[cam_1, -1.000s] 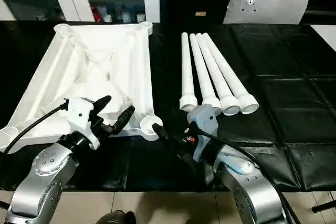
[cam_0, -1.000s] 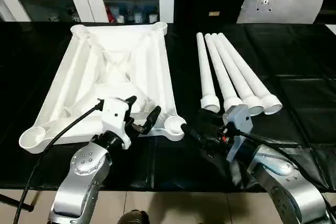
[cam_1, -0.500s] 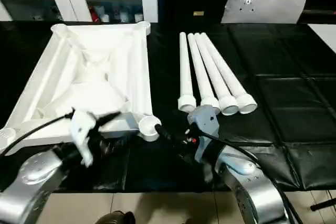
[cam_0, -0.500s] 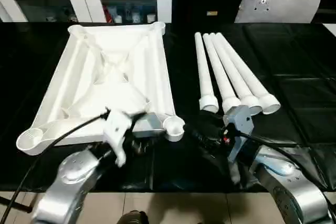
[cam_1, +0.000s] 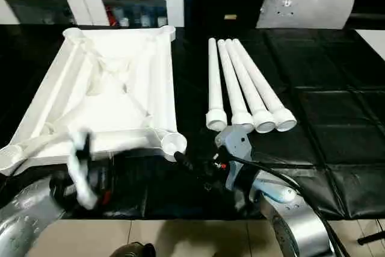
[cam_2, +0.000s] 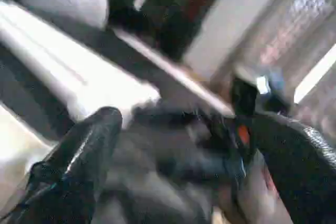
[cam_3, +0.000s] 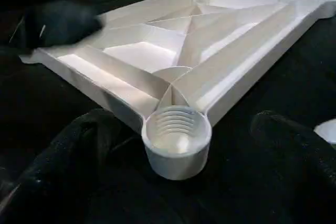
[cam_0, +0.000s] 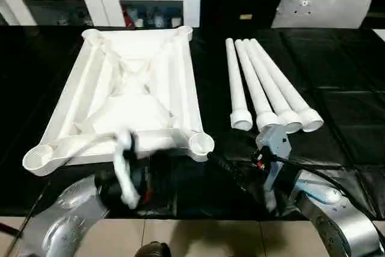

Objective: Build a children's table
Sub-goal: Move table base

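Jaws on the right gripper (cam_3: 173, 182) stand wide open, empty, fingers either side of the near right corner socket (cam_3: 177, 134) w/o touching it; in the head views that gripper (cam_0: 225, 167) sits low over the black table (cam_0: 337, 106), just beside that socket, pointing at it. Left gripper (cam_0: 141, 176) is motion-blurred, so can't tell if its jaws are open or closed; nothing seen held.

What changed: 1 s ago the left gripper was up over the near edge of the table top (cam_0: 129, 97), fingers spread above the rim. Half a sec ago it was already dropping & blurring. Now it has pulled back off the white plastic altogether, down toward the robot's side of the table, in front of the near edge. Right arm barely shifted, maybe eased a touch toward the socket. Table top and legs didn't move.

Meaning for the task, as a judgement: no assembly done yet. Table top lies upside down, ribs up, on the left half of the black sheet, all four corner sockets empty. Four legs (cam_0: 264, 85) lie side by side to its right, wide ends toward the robot, apart from the top. Left arm's retreat looks like repositioning, not a grasp. Next likely: right gripper goes for the nearest leg (cam_0: 236, 85), then seats it in that near socket.
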Controlling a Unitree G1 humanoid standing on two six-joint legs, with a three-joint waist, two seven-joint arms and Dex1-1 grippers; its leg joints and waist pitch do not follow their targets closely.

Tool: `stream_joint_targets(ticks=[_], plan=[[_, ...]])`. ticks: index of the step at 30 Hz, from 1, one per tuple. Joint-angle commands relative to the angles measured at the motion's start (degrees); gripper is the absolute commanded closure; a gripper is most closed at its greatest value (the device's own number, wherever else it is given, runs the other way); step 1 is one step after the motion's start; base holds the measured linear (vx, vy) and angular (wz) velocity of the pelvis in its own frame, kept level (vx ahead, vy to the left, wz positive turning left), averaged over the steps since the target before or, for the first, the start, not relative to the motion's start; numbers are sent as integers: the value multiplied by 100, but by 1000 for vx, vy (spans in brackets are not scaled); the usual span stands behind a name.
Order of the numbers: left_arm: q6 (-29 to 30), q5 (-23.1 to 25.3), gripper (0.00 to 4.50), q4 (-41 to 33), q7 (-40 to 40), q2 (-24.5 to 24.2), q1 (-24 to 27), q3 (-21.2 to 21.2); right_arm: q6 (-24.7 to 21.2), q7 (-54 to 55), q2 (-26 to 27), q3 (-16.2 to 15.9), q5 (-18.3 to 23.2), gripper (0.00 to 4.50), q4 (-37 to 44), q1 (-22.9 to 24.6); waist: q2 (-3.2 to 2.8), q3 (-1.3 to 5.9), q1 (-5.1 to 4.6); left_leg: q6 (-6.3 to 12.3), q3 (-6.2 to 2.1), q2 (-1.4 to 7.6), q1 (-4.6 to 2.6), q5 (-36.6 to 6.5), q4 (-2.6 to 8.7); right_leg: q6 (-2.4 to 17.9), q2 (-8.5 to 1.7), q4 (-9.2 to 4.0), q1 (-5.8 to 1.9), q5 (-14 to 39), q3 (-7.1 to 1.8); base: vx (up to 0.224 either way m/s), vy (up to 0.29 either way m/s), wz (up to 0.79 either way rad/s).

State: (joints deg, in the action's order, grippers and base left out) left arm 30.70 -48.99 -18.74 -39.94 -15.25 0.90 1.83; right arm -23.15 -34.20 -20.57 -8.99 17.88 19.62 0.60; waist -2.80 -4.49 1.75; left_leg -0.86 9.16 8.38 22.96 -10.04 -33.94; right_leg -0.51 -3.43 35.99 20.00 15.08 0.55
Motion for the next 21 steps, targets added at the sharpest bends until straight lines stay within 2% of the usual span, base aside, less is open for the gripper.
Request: stream_joint_targets(ticks=[1,3,6,7,8,9,10,11,12,13,14,17,18,20,21], plan=[[-124,-218,0,176,623,254,-93,269,21,2,-3,54,36,1,134,45,38,310,4,68,-130,391,-131,-1134,420,1222,-410,-448,-107,-34,-211,0,0,0],[-126,-174,0,193,723,329,-105,293,21,16,-5,49,47,1,145,51,45,324,9,129,-134,392,-134,-1038,402,1185,-408,-450,-117,-69,-210,0,0,0],[-155,152,0,229,940,538,-134,319,30,46,9,32,45,1,154,72,30,328,8,192,-148,414,-146,-931,403,1122,-387,-445,-114,-205,-194,0,0,0],[-269,488,0,246,995,495,-166,248,36,49,12,26,28,1,150,75,36,330,12,196,-150,416,-146,-915,401,1118,-391,-443,-117,-218,-194,0,0,0],[-269,488,0,246,995,495,-166,248,36,49,12,26,28,1,150,75,31,329,12,211,-154,419,-149,-930,400,1080,-385,-443,-116,-217,-192,0,0,0],[-1459,2496,0,428,1102,-102,-248,-466,30,64,26,35,25,1,152,68,53,320,12,243,-160,419,-143,-953,411,1038,-386,-473,-115,-169,-195,0,0,0],[-2370,3553,0,680,1105,-460,-307,-833,32,72,35,34,18,1,141,54,40,314,27,288,-185,435,-146,-1076,410,775,-392,-495,-108,-36,-212,0,0,0],[-2545,3700,0,730,1087,-514,-316,-881,35,74,36,32,14,1,137,52,48,299,26,310,-209,437,-140,-1152,434,627,-392,-534,-99,125,-211,0,0,0],[-2867,3883,0,898,1238,-509,-370,-832,56,73,36,24,-14,1,105,44,-4,335,5,101,-206,458,-178,-1202,445,607,-405,-496,-100,157,-189,0,0,0],[-2907,3893,0,912,1360,-470,-399,-752,68,76,32,23,-31,1,90,40,-13,339,1,31,-204,465,-189,-1207,450,687,-401,-471,-92,54,-180,0,0,0],[-2945,3909,0,916,1453,-459,-421,-715,75,79,28,24,-41,1,80,37,-22,343,-3,-46,-208,472,-195,-1210,459,849,-392,-438,-89,-183,-168,0,0,0],[-3033,4166,0,998,1683,-487,-432,-730,86,97,36,37,-43,1,72,40,-9,349,5,0,-194,449,-178,-1125,437,1026,-394,-402,-96,-585,-164,0,0,0],[-3158,4306,0,1054,1767,-476,-402,-737,89,101,39,31,-46,1,79,51,2,342,4,76,-181,437,-165,-1132,424,1053,-419,-419,-103,-547,-174,0,0,0],[-3258,4398,0,1194,1868,-457,-377,-801,92,104,39,22,-53,1,85,64,-11,340,10,87,-180,438,-169,-1159,420,1076,-427,-424,-96,-430,-178,0,0,0],[-3534,4652,0,1339,1915,-497,-366,-904,100,115,33,10,-72,1,85,70,-9,341,12,89,-182,438,-171,-1179,421,1075,-423,-429,-94,-393,-177,0,0,0]])
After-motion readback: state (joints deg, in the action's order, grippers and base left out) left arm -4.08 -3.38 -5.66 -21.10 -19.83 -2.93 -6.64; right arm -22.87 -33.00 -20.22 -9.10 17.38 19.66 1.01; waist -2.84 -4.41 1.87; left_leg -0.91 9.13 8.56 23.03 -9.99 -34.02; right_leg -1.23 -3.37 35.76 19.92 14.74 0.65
